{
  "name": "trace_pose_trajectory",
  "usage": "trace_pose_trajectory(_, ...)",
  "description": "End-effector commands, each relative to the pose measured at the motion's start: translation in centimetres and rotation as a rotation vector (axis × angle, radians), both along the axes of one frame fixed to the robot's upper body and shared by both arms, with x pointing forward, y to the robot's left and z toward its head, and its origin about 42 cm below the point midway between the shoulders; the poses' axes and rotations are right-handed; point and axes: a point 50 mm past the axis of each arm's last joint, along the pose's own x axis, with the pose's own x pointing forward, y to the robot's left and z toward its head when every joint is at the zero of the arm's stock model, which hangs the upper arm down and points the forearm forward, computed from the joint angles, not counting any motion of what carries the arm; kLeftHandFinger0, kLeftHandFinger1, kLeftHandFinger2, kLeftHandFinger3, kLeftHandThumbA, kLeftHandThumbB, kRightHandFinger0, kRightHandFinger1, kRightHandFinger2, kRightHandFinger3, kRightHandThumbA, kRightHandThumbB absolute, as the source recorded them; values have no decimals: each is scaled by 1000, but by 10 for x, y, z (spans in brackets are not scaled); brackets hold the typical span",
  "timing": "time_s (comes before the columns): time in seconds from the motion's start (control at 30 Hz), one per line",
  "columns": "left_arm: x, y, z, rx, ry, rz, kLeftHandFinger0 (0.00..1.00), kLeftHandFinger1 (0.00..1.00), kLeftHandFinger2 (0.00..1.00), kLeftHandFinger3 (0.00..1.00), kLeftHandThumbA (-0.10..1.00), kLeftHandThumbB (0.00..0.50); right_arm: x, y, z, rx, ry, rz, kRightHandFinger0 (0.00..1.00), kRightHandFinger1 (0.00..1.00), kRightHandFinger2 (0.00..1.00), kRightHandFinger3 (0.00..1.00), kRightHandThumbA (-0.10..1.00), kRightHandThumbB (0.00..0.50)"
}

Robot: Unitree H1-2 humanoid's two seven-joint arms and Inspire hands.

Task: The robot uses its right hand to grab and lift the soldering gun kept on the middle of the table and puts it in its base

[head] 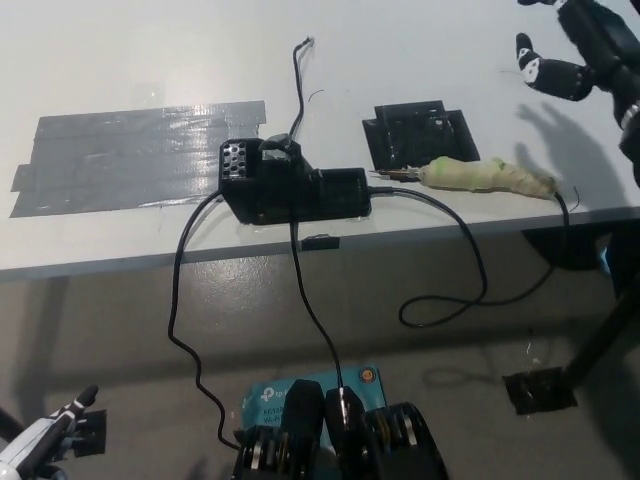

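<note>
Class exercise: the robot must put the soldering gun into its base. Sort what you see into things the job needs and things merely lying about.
Needed for the job:
soldering gun, lying on the table's right side
base, black, near the front edge
right hand, raised at top right

Lying about:
grey tape patch
black square patch
left hand, resting at lower left

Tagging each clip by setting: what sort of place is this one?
Probably an electronics workbench or lab: a white table with a soldering gun, its black base, trailing cables and strips of grey tape.
</note>
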Motion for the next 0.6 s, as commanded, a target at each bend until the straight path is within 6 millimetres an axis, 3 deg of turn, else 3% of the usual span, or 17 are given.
trace_pose_trajectory(0.0,1,5,11,18,-12,-8,1000,859,885,1000,1000,9,11,13,33,-171,-3,47,1000,1000,1000,1000,404,342)
trace_pose_trajectory(0.03,-1,5,10,21,-13,-7,1000,858,882,1000,1000,8,14,19,27,-249,64,40,1000,1000,1000,1000,476,336)
trace_pose_trajectory(0.07,-1,4,10,22,-12,-7,1000,858,880,1000,1000,8,14,19,27,-251,66,40,1000,1000,1000,1000,481,341)
trace_pose_trajectory(0.1,-2,4,10,19,-15,-4,1000,856,878,1000,1000,9,15,23,24,-297,109,40,1000,1000,1000,1000,652,350)
trace_pose_trajectory(0.17,-2,3,10,18,-16,-4,1000,853,875,1000,1000,9,16,24,22,-319,131,38,1000,1000,1000,1000,660,352)
trace_pose_trajectory(0.23,0,2,10,20,-13,-13,1000,846,870,1000,1000,12,18,31,10,-353,189,16,1000,1000,1000,1000,826,379)
trace_pose_trajectory(0.33,0,1,10,21,-11,-21,1000,853,879,1000,1000,0,17,32,2,-351,208,17,1000,1000,1000,1000,884,373)
trace_pose_trajectory(0.37,1,2,9,18,-9,-19,1000,850,877,1000,1000,1,15,34,-5,-368,220,20,1000,1000,1000,1000,987,374)
trace_pose_trajectory(0.57,0,2,9,24,-4,-25,1000,862,886,1000,1000,7,16,26,-26,-408,273,-6,1000,1000,1000,1000,1000,372)
